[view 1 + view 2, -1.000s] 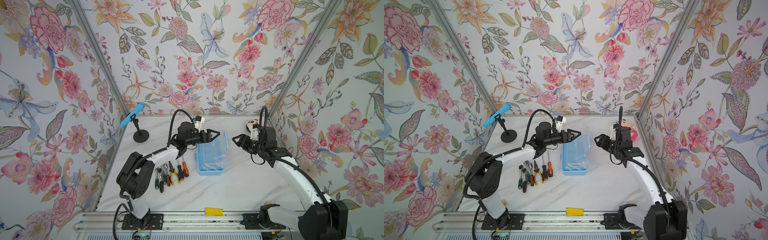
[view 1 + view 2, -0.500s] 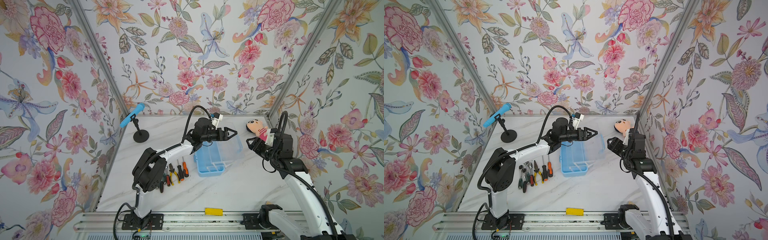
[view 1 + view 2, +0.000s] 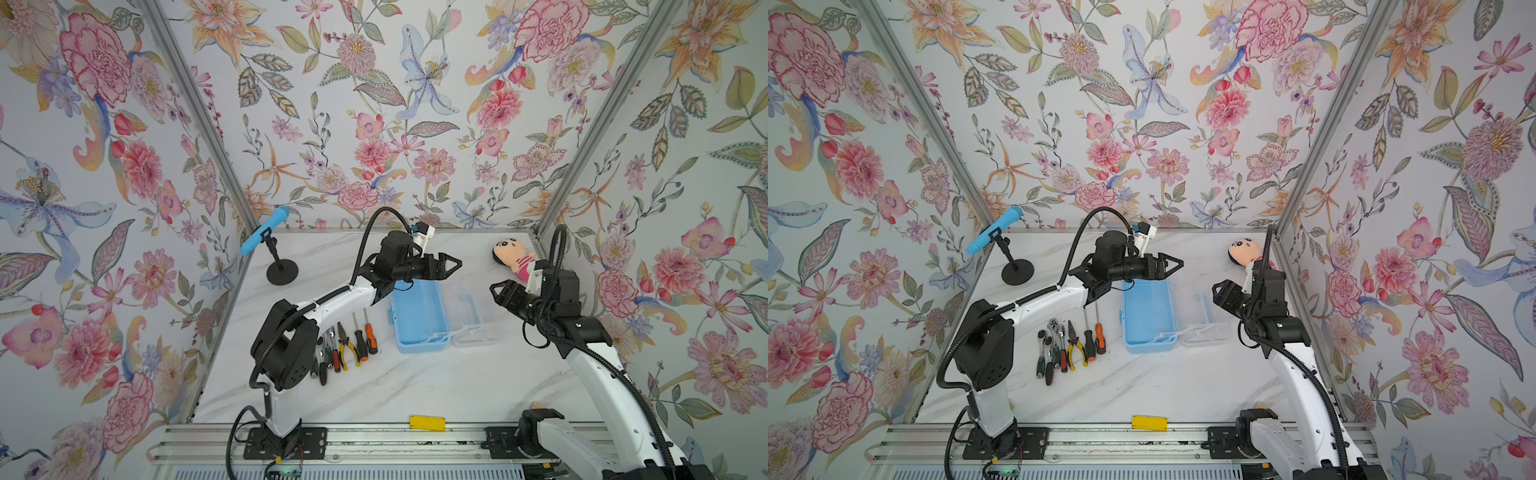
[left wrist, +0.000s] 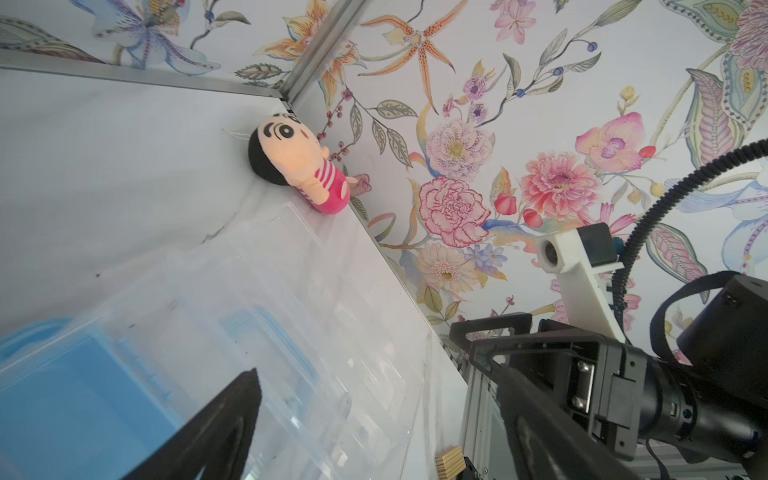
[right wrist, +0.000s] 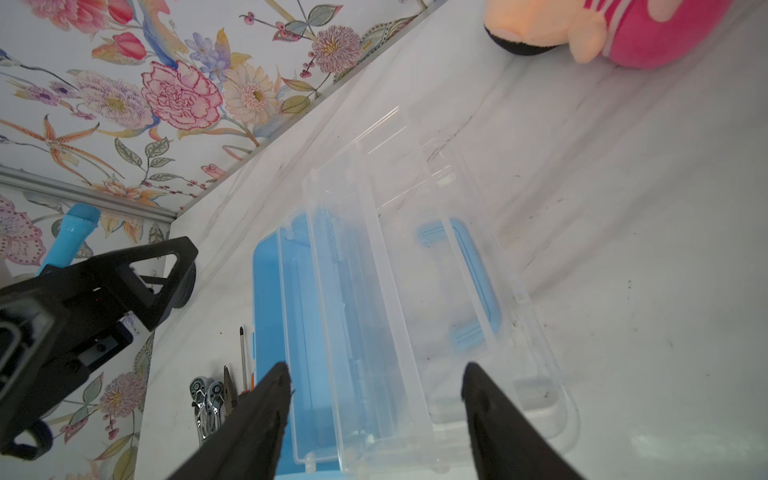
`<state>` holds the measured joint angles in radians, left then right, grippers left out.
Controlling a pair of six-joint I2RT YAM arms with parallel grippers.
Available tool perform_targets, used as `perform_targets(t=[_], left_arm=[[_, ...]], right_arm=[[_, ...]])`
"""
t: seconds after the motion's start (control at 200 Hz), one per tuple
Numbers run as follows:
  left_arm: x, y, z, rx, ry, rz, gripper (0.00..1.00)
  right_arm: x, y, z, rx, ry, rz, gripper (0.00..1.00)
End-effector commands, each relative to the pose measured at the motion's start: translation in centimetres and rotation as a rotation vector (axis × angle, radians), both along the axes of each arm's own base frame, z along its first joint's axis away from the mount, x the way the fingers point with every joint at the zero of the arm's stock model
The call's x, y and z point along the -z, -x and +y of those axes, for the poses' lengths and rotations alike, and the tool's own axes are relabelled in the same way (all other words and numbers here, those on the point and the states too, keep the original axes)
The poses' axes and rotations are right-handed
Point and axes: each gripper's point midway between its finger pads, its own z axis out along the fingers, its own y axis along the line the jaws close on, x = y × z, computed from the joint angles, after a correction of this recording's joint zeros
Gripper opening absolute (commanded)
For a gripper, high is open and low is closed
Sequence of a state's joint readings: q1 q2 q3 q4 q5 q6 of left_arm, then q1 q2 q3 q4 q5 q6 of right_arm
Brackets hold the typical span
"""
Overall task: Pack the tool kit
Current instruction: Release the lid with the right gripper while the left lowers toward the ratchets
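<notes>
— Left end effector (image 3: 453, 265): we see its jaws spread wide and empty. And the right end effector (image 3: 498, 289)?
— Parted too, holding nothing. Nearest us, ratchets (image 3: 1052, 323), yellow-handled pliers (image 3: 344, 341) and two screwdrivers (image 3: 370, 337) lie in a row on the desk (image 3: 395, 386), at 9 o'clock of the blue box (image 3: 419, 316).
— We see its clear lid (image 3: 461, 324) lying flat open at its 3 o'clock. The left end effector hangs over the box's 12 o'clock end.
— Farther back, the doll (image 3: 515, 259) at 1 o'clock, the microphone (image 3: 264, 230) at 11.
</notes>
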<state>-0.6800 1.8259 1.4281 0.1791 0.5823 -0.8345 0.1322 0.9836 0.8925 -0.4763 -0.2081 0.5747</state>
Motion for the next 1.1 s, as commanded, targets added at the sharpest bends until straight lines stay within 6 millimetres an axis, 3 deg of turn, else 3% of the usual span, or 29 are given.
perform_targets(t=[0.0, 0.095, 0.105, 0.22, 0.541, 0.616, 0.711, 0.806, 0.896, 0.926, 1.096], left_arm=[[1.8, -0.4, 5.7, -0.161, -0.164, -0.05, 0.93], [5.1, 0.3, 10.6, -0.285, -0.256, -0.004, 0.91], [4.4, 0.6, 11.3, -0.303, -0.251, -0.016, 0.91], [6.8, 3.1, 16.7, -0.457, -0.349, 0.004, 0.89], [12.1, 9.2, 28.2, -0.758, -0.533, 0.139, 0.86], [13.4, 10.1, 30.0, -0.803, -0.574, 0.169, 0.82], [15.4, 10.9, 31.5, -0.835, -0.637, 0.22, 0.69], [16.7, 11.3, 32.3, -0.856, -0.657, 0.237, 0.57], [17.3, 11.3, 32.8, -0.877, -0.654, 0.247, 0.53], [17.4, 11.2, 33.0, -0.884, -0.652, 0.25, 0.47], [19.1, 10.6, 33.6, -0.895, -0.664, 0.277, 0.43]], right_arm=[[-0.6, -0.1, 1.7, -0.047, 0.106, -0.019, 0.64], [-0.3, -0.1, 5.0, -0.13, 0.193, -0.035, 0.64], [-0.3, -0.1, 5.4, -0.139, 0.2, -0.038, 0.64], [0.6, -0.6, 8.9, -0.219, 0.234, -0.061, 0.65], [3.3, -2.6, 14.4, -0.362, 0.254, -0.037, 0.64], [3.9, -2.7, 15.3, -0.385, 0.256, -0.025, 0.64], [4.4, -2.8, 15.8, -0.4, 0.252, -0.016, 0.64], [4.6, -2.7, 16.1, -0.414, 0.249, -0.013, 0.61], [4.9, -2.7, 16.2, -0.418, 0.243, -0.009, 0.61], [4.9, -2.6, 16.3, -0.419, 0.243, -0.009, 0.6], [5.7, -2.8, 16.1, -0.417, 0.253, 0.001, 0.6]])
